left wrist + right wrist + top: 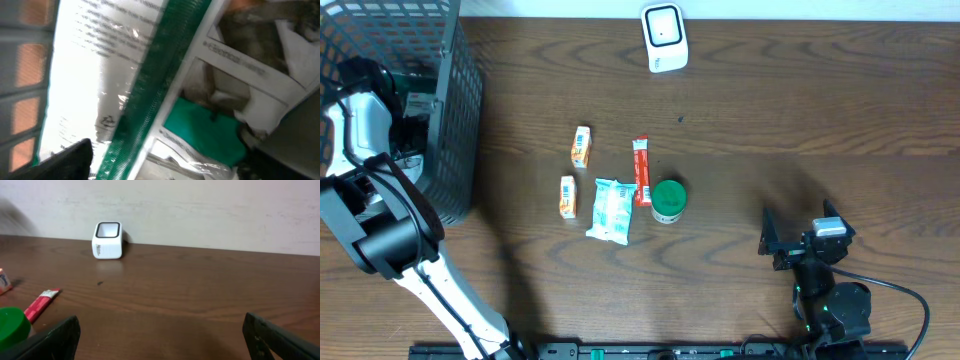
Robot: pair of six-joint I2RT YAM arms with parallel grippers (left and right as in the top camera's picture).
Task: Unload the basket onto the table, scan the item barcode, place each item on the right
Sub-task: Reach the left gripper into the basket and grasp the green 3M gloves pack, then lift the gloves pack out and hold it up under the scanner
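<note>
Loads of bare table (800, 120) on the right half, all the way back to the one white scanner (664, 37) at the far edge. The left edge is cramped by one black mesh basket (455, 120). In the middle sit two orange packets (581, 146) (568, 196), one white-teal pouch (611, 210), one red stick (642, 171) and one green-lidded tub (668, 201). The right gripper (770, 243) is spread wide with nothing in it. The left gripper (415, 120) is down in the basket, right up against a green-striped package (160, 75). It's closing, but it's not gripping yet.
</note>
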